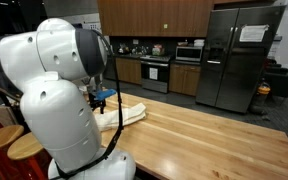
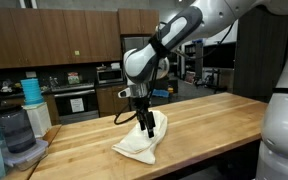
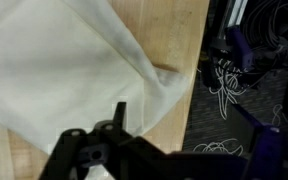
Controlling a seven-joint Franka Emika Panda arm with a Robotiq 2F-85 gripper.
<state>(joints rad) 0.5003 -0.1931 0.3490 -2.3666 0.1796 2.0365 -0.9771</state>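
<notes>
The gripper hangs tip-down over the cloth, its jaws released and spread wide, grasping nothing; whether the tips touch the fabric cannot be told. The cloth, cream and loosely folded, lies on the wooden table near one end, directly under the gripper. In the wrist view it fills the upper left, with 1 corner pointing toward the table's edge. At the side of an exterior view stand 2 containers: a clear jug and, behind it, a blue canister; what either holds cannot be made out. Black cables show beyond the table edge in the wrist view. Behind the table is a kitchen with a steel fridge; a white sheet is stuck on its door, its writing too small to read.
</notes>
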